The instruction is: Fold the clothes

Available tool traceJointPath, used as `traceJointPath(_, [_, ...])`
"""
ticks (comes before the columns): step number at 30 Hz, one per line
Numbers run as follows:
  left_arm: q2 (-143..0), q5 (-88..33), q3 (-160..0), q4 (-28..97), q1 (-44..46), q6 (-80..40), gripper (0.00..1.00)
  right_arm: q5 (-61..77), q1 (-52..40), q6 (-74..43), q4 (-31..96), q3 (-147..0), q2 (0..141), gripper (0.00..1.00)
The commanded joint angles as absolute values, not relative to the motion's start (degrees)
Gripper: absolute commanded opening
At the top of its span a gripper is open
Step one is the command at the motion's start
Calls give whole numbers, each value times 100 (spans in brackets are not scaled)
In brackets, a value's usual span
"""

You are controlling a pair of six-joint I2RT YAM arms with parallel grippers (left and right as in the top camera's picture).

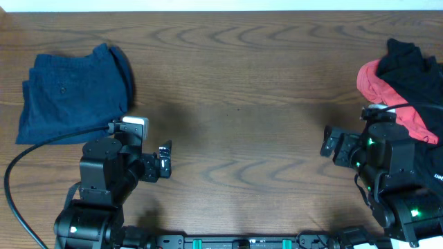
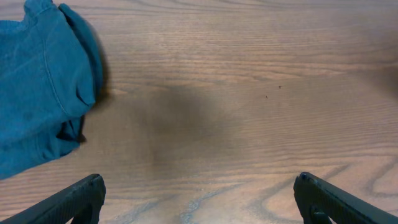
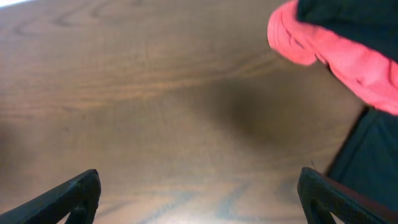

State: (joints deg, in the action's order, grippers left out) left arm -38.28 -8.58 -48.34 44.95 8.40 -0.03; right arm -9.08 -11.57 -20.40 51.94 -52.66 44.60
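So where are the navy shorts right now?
Overhead view: the navy shorts lie on the table, left side, just beyond the left gripper, not touching it.

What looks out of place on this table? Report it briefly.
The coral-red garment and black garment lie bunched in an unfolded heap at the right edge of the table. The navy shorts at the left look folded, though slightly rumpled. Nothing appears damaged.

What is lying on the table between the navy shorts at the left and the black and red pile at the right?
Nothing: in the overhead view only bare wooden table separates the navy shorts from the black and red pile.
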Motion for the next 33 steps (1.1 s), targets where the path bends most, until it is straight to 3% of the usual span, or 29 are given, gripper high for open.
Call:
traceJointPath(1, [-3848,-790,-4821,4488,843,12,98,-1028,-1197,-2119,5347,-5199,4456,99])
traceJointPath(23, [-3848,-790,-4821,4488,843,12,98,-1146,-1194,-2008,5601,-5192,4456,99])
traceJointPath(29, [-3848,-790,-4821,4488,843,12,98,-847,-1041,-829,4584,-4703,4058,99])
traceJointPath(33, [-3848,-790,-4821,4488,843,12,98,-834,-928,-672,3695,-3833,3299,99])
